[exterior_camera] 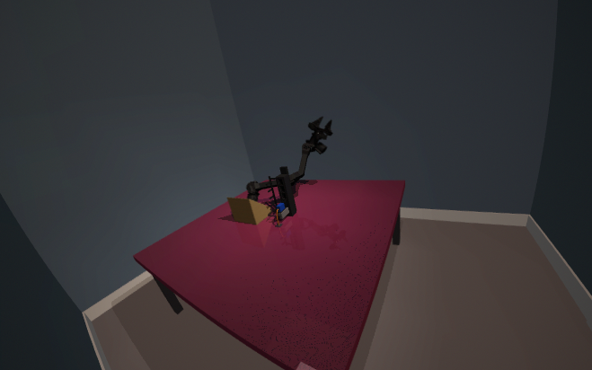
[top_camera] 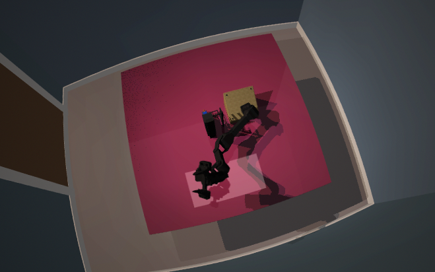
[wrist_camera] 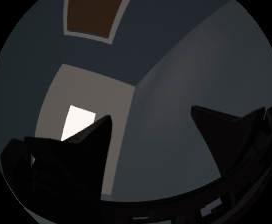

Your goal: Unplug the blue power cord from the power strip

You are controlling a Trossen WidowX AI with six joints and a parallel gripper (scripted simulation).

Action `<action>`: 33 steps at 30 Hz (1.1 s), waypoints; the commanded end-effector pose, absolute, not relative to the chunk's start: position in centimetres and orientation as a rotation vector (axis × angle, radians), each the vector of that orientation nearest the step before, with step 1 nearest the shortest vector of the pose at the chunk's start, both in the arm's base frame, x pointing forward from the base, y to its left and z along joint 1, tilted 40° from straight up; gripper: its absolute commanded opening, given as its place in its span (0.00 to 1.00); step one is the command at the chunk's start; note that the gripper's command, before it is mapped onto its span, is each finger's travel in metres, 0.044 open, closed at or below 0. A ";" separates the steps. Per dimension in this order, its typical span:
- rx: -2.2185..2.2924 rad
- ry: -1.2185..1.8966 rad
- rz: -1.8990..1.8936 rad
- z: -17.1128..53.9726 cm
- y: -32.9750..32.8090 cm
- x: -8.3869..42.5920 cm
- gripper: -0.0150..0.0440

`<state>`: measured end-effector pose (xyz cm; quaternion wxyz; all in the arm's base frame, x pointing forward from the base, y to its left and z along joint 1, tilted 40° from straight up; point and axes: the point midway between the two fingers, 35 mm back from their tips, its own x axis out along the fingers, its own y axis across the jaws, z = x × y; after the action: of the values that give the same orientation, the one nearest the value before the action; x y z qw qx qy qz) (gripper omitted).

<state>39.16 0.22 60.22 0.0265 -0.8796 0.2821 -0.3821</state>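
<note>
Crimson square worktop (exterior_camera: 288, 285) — black parallel-jaw tool (exterior_camera: 320, 125) raised high, jaws wide, holding nothing.
Blue power plug (exterior_camera: 280, 207) sits low beside the tan wedge-shaped block (exterior_camera: 247, 210), well below the tool — the approach step seems ahead: descend, then grip the plug.

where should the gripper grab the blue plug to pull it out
Grip the blue plug by its two side faces, probably coming down from above, since it seems to sit on top of the pale power strip. The black stand crowds one side. The gripper is open, raised well above the table.
</note>
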 end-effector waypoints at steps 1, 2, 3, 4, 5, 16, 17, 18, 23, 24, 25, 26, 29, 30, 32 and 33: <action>-2.712 0.865 -1.186 60.4 0.2 39.0 0.89; -2.696 0.846 -1.203 60.7 0.3 38.4 0.84; -2.669 0.813 -1.230 61.4 0.3 37.5 0.80; -2.630 0.771 -1.264 62.2 0.4 36.3 0.75; -2.589 0.729 -1.298 63.0 0.5 35.0 0.71; -2.008 0.278 -1.545 69.3 0.5 18.6 0.53; -1.945 0.244 -1.557 69.6 0.0 17.0 0.53; -1.882 0.212 -1.567 69.9 -0.5 15.4 0.53; -1.667 0.171 -1.608 69.9 -4.0 9.3 0.53; -1.621 0.158 -1.612 69.8 -4.7 8.2 0.53; -1.570 0.138 -1.612 69.7 -5.5 7.2 0.53; -1.519 0.118 -1.611 69.5 -6.3 6.2 0.53; -1.366 0.062 -1.603 68.9 -8.7 3.5 0.53; -1.316 0.044 -1.599 68.7 -9.6 2.7 0.53; -1.197 0.011 -1.584 67.8 -11.8 0.9 0.53; -1.131 -0.006 -1.573 67.3 -13.0 0.1 0.53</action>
<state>2.67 -9.69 68.72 0.5146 -0.5437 0.0156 -0.6628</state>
